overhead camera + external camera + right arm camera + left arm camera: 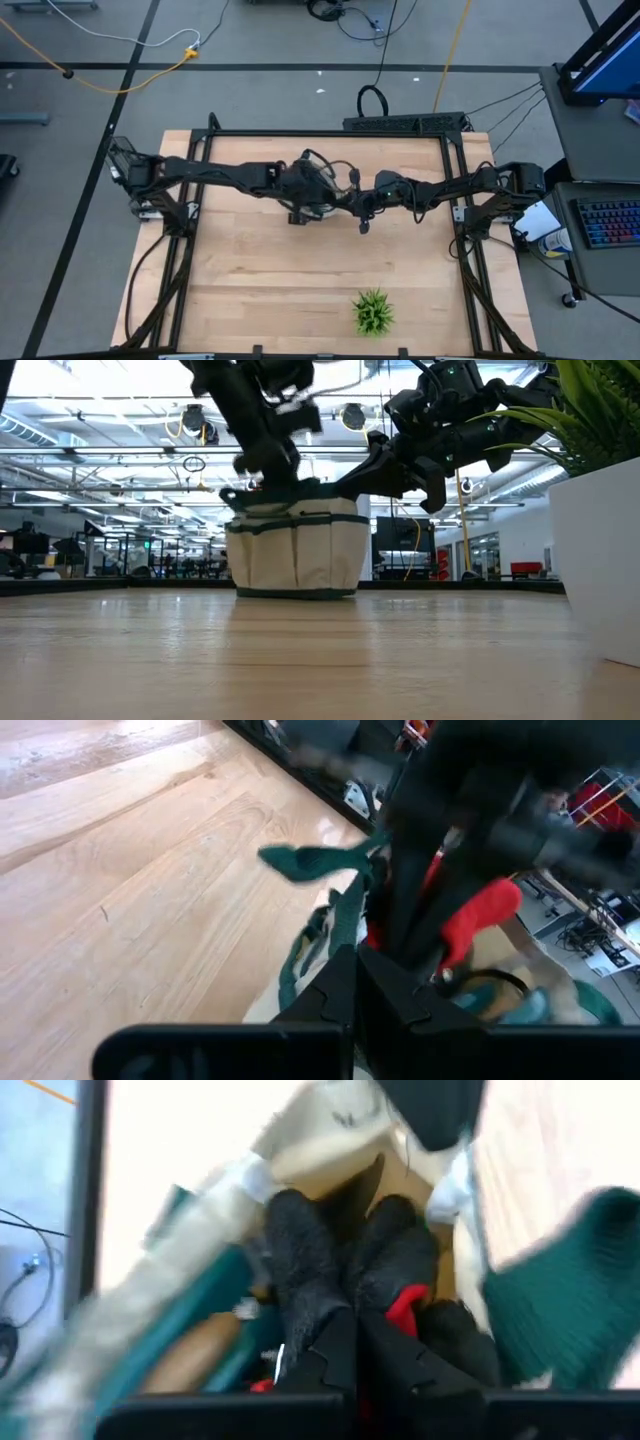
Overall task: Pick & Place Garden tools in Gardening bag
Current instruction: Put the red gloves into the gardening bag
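The cream gardening bag (297, 548) with dark green trim stands on the table's middle; in the high view both arms hide it. My left gripper (345, 1325) reaches down into the bag's mouth (268, 490) and is shut on the red-and-black glove (330, 1260). My right gripper (352, 960) is shut at the bag's rim (345, 482) on a green handle strap (340, 915). A wooden tool handle (195, 1355) lies inside the bag. Parts of other tools show too. My left gripper pinches the glove between its two fingers, coming from above and pointing down into the bag. The glove's black fingers (400, 1250) stick out past the fingertips, with a red part (405, 1308) beside them. The glove sits inside the bag's mouth. My right gripper is shut on the bag's green strap (345, 935) at the rim, coming slanting down from the table's right side. The strap's loop (305, 860) stands out to one side of the fingers. The bag's base rests on the table.
A green spiky plant (373, 312) in a white pot (595, 550) stands near the table's front edge, right of the middle. Bare wood (250, 280) lies in front of the bag. The two arms meet close together over the bag.
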